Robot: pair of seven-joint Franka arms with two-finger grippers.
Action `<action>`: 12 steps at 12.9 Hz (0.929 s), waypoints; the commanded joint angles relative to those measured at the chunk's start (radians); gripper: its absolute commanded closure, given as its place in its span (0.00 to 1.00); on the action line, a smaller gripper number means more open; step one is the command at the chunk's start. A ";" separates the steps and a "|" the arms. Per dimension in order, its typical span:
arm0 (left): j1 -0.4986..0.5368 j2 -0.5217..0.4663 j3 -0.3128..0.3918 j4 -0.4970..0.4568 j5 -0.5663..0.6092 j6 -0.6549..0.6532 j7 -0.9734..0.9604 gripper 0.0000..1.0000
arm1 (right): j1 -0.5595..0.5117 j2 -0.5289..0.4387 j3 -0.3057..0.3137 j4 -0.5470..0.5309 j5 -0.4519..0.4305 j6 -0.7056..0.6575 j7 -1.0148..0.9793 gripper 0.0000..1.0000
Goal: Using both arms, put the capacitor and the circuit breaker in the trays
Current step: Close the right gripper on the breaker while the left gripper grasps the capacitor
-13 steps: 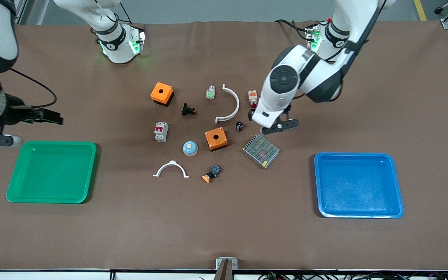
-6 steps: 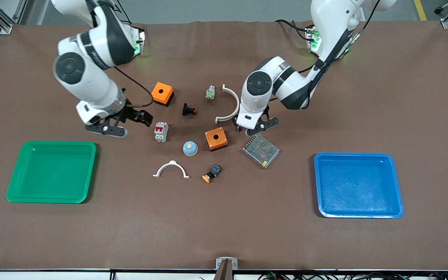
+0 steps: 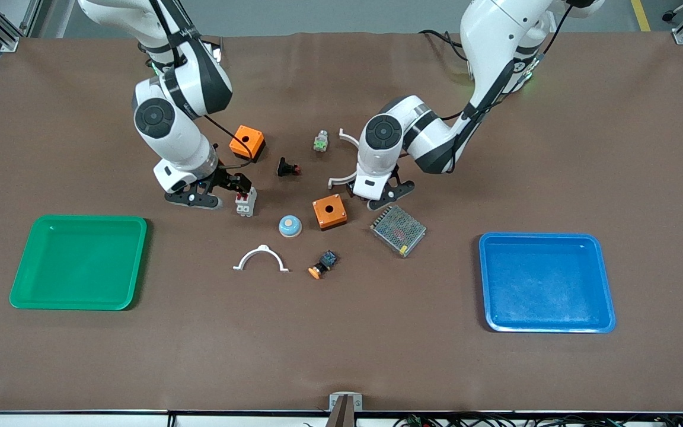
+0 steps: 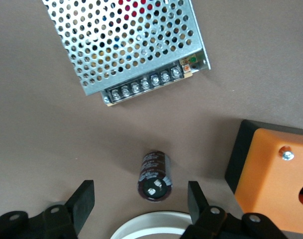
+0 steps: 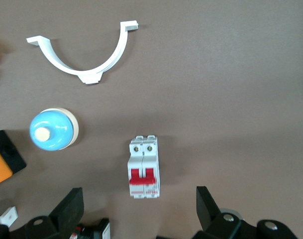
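The circuit breaker (image 3: 246, 202), a white block with red levers, lies on the table. In the right wrist view it (image 5: 144, 167) lies between my right gripper's (image 5: 140, 205) spread fingers, a little ahead of the tips, untouched. My right gripper (image 3: 223, 188) is still well above it and open. The capacitor (image 4: 154, 177), a small black cylinder with a silvery end, lies between my left gripper's (image 4: 140, 201) open fingers, untouched. In the front view my left gripper (image 3: 371, 193) hides the capacitor.
A green tray (image 3: 80, 261) lies at the right arm's end and a blue tray (image 3: 546, 281) at the left arm's end. An orange box (image 3: 329, 212), a mesh power supply (image 3: 398, 229), a white arc (image 4: 151, 226) and a blue button (image 3: 290, 225) crowd the grippers.
My right gripper swung in from the green tray's end to the circuit breaker. My left gripper shifted sideways and came down over the capacitor. No object has moved.
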 commanded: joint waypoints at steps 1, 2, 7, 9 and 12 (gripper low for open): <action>-0.012 0.025 0.003 0.021 0.021 0.027 -0.028 0.23 | 0.031 0.056 -0.015 -0.005 -0.008 0.063 -0.005 0.00; -0.015 0.031 0.003 0.021 0.021 0.027 -0.028 0.27 | 0.036 0.082 -0.015 -0.012 -0.008 0.096 -0.005 0.00; -0.019 0.056 0.003 0.041 0.021 0.029 -0.030 0.34 | 0.045 0.171 -0.015 -0.014 -0.008 0.171 -0.005 0.00; -0.019 0.062 0.003 0.042 0.021 0.029 -0.028 0.41 | 0.050 0.186 -0.015 -0.015 -0.008 0.185 -0.005 0.00; -0.019 0.066 0.005 0.041 0.021 0.029 -0.031 0.51 | 0.051 0.195 -0.014 -0.019 -0.008 0.182 0.001 0.00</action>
